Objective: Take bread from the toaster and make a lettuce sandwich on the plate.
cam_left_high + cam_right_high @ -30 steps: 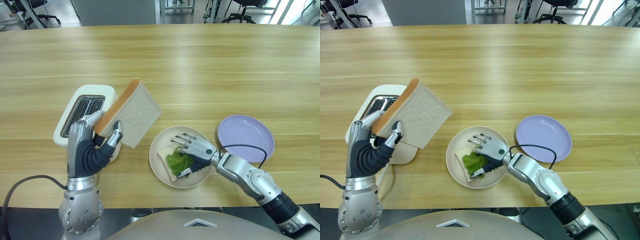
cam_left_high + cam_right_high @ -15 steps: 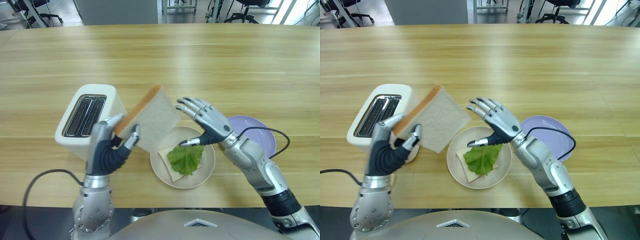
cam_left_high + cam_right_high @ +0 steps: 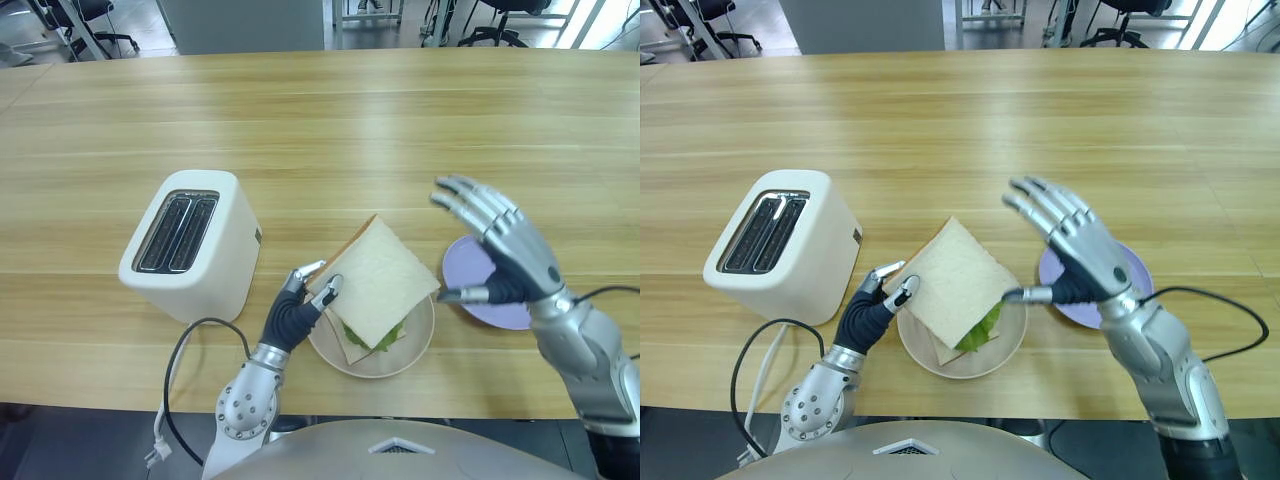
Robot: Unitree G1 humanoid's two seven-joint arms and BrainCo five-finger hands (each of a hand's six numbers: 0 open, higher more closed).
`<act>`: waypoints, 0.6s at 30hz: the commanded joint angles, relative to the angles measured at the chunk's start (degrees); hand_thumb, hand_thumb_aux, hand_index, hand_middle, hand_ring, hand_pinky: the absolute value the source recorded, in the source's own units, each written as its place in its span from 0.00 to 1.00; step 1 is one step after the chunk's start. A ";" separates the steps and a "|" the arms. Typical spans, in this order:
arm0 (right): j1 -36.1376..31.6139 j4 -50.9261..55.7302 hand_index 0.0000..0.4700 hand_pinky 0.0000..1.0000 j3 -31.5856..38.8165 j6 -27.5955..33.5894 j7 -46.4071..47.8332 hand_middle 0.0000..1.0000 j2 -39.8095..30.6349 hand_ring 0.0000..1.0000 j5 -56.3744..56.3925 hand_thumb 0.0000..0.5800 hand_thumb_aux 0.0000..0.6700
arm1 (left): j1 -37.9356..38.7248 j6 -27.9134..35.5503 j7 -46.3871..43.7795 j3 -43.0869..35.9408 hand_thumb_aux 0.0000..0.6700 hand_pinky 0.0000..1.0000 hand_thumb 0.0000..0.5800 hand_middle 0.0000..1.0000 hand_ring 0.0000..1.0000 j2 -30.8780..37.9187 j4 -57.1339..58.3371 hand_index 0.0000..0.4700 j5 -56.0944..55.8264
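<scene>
Right beside your left robot hand (image 3: 298, 308), on its right side, sits the round cream plate (image 3: 372, 367). Your left robot hand is well above the surface (image 3: 400, 130), and its fingers are pinched on the left corner of the top bread slice (image 3: 385, 285). That slice is held a bit tilted in the air and covers most of the cream plate. Under it you can see some green lettuce (image 3: 386, 339). Under the lettuce, a corner of the bottom bread slice (image 3: 347, 347) peeks out, flat on the plate. Your right robot hand (image 3: 508, 258) is up in the air past the right side of the cream plate. Its fingers are spread wide and it holds nothing. Below that hand lies the purple plate (image 3: 500, 312), just beside the cream plate. The toaster (image 3: 190, 250) stands to the left of your left robot hand, near it but not touching. Its white cord (image 3: 185, 365) runs close to your left arm.
</scene>
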 commanded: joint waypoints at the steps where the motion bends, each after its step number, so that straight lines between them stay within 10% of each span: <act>1: 7.03 -2.39 0.00 0.00 2.92 -6.03 0.21 0.00 -0.74 0.00 -5.50 0.00 0.00 | -0.47 0.34 1.75 -1.70 1.00 1.00 1.00 1.00 1.00 0.02 4.40 0.98 0.62; 18: 11.59 3.09 0.00 0.00 14.59 -4.57 3.24 0.00 1.15 0.00 -21.29 0.00 0.00 | -7.47 3.11 4.91 -3.64 1.00 1.00 1.00 1.00 1.00 5.48 16.22 0.98 9.76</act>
